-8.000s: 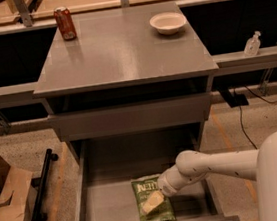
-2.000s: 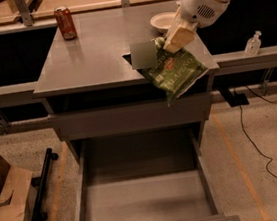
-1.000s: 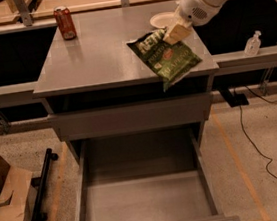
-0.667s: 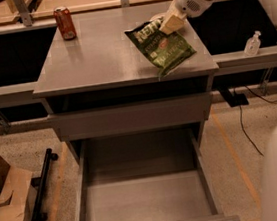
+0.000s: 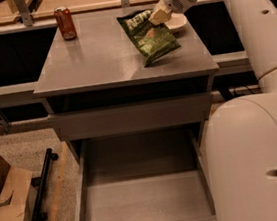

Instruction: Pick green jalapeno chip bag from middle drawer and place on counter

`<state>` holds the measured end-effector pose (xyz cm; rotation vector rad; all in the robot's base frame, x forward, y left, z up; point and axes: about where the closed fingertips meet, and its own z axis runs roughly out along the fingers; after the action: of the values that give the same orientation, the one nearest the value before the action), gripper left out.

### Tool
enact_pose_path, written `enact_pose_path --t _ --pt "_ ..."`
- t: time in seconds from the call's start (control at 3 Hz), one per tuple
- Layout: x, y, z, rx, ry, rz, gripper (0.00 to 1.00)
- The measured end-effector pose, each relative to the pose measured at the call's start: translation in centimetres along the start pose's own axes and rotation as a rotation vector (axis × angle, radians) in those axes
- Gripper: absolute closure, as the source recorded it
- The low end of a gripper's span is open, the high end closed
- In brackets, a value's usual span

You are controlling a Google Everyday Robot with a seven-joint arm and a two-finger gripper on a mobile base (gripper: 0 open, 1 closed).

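Over the smooth grey counter surface (image 5: 96, 57), back right, your gripper (image 5: 159, 15) hangs, jaws letting go of the crinkly green chip bag (image 5: 152, 39).

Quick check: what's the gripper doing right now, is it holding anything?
Gripper: fingers letting go of the top edge of the green chip bag, above the right rear part of the counter.

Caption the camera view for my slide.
Gripper lets go of the green jalapeno chip bag over the counter, back right; the middle drawer stands open below.
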<state>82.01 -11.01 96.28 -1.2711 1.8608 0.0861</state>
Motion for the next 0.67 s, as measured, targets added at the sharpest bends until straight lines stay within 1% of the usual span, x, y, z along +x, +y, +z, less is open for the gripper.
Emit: enact_pose_path --t 0.33,0.67 --pt "-1.76 0.02 2.74 -0.013 -0.061 0.005 0.12" --pt "-1.74 0.06 3.01 -0.015 -0.061 0.006 0.00"
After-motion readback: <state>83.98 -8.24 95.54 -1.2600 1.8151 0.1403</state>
